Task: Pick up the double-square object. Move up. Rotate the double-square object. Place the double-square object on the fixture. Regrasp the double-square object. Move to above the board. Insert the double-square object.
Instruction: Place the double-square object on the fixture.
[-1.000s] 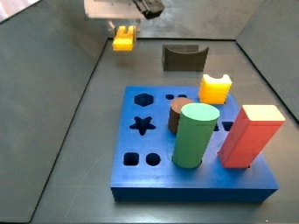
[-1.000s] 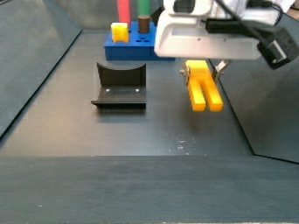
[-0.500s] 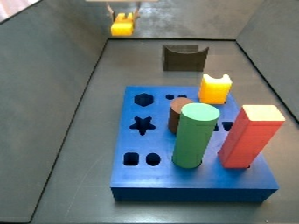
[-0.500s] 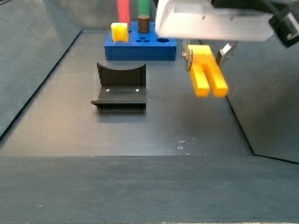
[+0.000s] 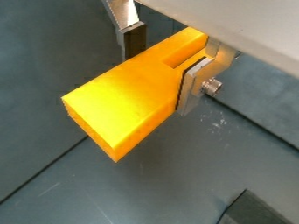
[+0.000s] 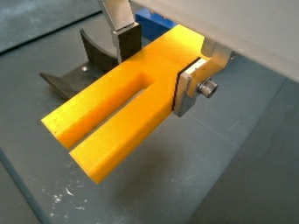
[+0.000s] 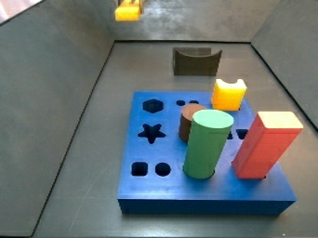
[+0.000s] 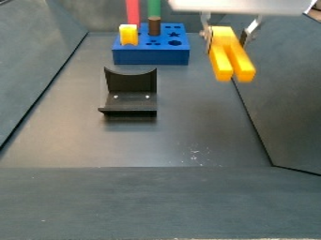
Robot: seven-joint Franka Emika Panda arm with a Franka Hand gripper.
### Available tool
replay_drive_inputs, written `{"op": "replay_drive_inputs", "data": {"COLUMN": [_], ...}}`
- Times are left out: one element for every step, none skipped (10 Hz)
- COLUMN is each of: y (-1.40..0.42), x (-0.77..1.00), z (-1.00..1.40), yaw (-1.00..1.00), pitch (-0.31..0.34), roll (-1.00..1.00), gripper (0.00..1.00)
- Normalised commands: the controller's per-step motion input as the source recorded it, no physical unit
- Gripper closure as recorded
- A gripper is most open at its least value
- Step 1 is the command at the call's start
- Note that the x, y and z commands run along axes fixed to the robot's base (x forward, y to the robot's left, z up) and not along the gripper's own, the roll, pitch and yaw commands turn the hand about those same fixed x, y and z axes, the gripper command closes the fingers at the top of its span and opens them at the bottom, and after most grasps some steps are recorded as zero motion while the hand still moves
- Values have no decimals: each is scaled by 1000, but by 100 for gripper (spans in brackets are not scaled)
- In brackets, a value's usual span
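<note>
Gripper is closed on the double-square object, one silver finger plate pressed to each long side; in both wrist views the bar projects well past the fingertips. It hangs in the air, clear of the floor, near the upper edge of both side views, where the gripper body is mostly cut off.

Largest item: the blue board, flat on the floor, with a hexagon hole, a star hole and paired holes in its top. Standing upright in it are a red square block, a green cylinder, a brown cylinder partly hidden behind the green one, and a short yellow-orange peg with a scalloped top.

The double-square object is a long yellow-orange bar split into two square prongs at one end. In a side view it is well above the floor, to one side of the fixture and not over the board.

The fixture, a dark bracket with a curved notch, stands on the floor between the board and the far wall in a side view. It carries nothing.
</note>
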Motion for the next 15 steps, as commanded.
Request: {"op": "replay_drive_inputs", "data": {"y": [1,6,7,-288,-286,-256,-244,-222,-206,-190,-174,-157,-144,-132,-120], "x": [-9,-2,-1,1000,1000,1000,1000,1000,1000,1000,1000,1000,1000,1000,1000], "z": [489,268,176,168,157,135,126,112,101,89,80,71,63,57,53], "yaw": [31,28,29,5,7,9,-3,-15,-20,-16,-11,-8,-5,2,8], "pitch": [91,94,92,-288,-272,-198,-159,-82,-42,-12,12,39,59,75,87], "roll": [130,110,108,-325,-327,-284,-259,-218,-190,-171,-154,-137,-126,-125,-128], "gripper": [100,100,100,100,100,100,100,100,100,100,100,100,100,100,100]}}
